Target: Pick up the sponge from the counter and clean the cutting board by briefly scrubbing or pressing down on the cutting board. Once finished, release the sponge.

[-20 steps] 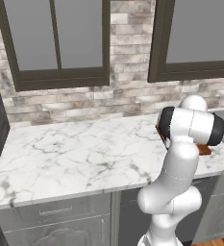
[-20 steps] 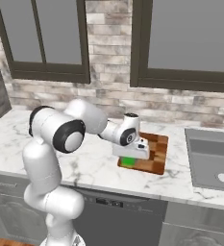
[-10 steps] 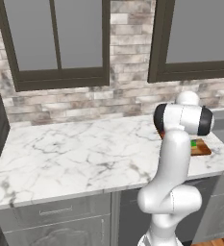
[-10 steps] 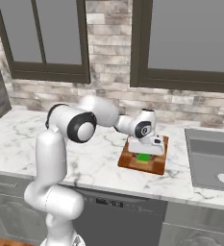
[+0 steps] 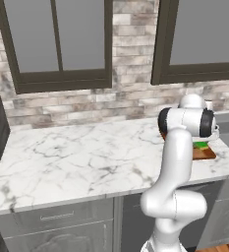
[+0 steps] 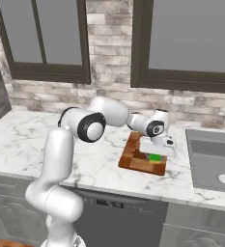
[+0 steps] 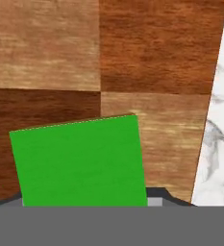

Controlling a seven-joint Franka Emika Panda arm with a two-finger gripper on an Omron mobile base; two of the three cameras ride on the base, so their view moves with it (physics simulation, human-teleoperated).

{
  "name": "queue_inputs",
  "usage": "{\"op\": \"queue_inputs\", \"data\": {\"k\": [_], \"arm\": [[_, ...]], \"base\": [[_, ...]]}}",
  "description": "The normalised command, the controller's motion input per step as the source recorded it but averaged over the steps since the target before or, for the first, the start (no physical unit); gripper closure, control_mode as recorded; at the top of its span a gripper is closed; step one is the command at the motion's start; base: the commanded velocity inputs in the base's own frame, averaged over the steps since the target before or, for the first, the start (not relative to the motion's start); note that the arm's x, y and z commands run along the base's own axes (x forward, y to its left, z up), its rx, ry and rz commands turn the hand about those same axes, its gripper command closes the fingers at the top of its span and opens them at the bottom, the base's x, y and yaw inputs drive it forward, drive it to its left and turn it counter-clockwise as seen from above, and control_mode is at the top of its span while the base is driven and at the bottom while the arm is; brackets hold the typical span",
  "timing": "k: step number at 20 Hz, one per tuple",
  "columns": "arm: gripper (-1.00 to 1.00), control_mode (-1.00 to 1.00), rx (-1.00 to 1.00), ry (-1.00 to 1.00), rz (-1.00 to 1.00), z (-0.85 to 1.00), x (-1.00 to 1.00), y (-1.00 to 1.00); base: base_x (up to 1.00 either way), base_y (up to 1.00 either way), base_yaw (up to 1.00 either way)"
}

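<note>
You see the sponge (image 7: 80,161) lying flat on the cutting board (image 7: 132,62), its green top turned up to the hand camera. In the hand view it sits directly under the claw, low in the picture, a little rotated against the board's edges. In the right base view the claw (image 6: 155,153) stands above the near right part of the cutting board (image 6: 133,157), and the green sponge (image 6: 155,157) shows just below it. You cannot tell from the pictures if the fingers press the sponge or have let it free, because the sponge covers them in the hand view and the hand hides them in the base views.

The board is of reddish-brown wood, made of lighter and darker squares. It lies on the white marble bench (image 6: 22,140), set back from the front edge. In the hand view the bench (image 7: 219,144) appears just beside the right edge of the board.

In the left base view the arm's own elbow stands in front of the board, so you see only a corner of the cutting board (image 5: 207,153) and a small bit of the sponge (image 5: 201,145).

To the right of the board, well apart, a grey sink (image 6: 213,164) is set in the bench. Behind it all there is a brick wall (image 6: 109,53) with two dark-framed windows (image 6: 41,38)
</note>
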Motion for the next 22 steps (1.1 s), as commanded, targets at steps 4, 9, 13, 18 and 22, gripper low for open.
{"op": "queue_inputs", "data": {"k": [4, 9, 13, 18, 22], "arm": [[1.00, -1.00, -0.05, -0.11, -0.06, -0.46, -0.21, -0.52], [1.00, -1.00, -0.05, -0.18, -0.08, -0.22, -0.04, -0.07], [1.00, -1.00, -0.10, -0.25, -0.10, -0.08, 0.00, 0.28], [1.00, -1.00, -0.12, -0.24, -0.11, -0.07, 0.06, 0.47], [1.00, -1.00, -0.13, -0.17, -0.12, -0.07, 0.31, 0.42]], "base": [[0.00, 0.00, 0.00], [0.00, 0.00, 0.00], [0.00, 0.00, 0.00], [0.00, 0.00, 0.00], [0.00, 0.00, 0.00]]}}
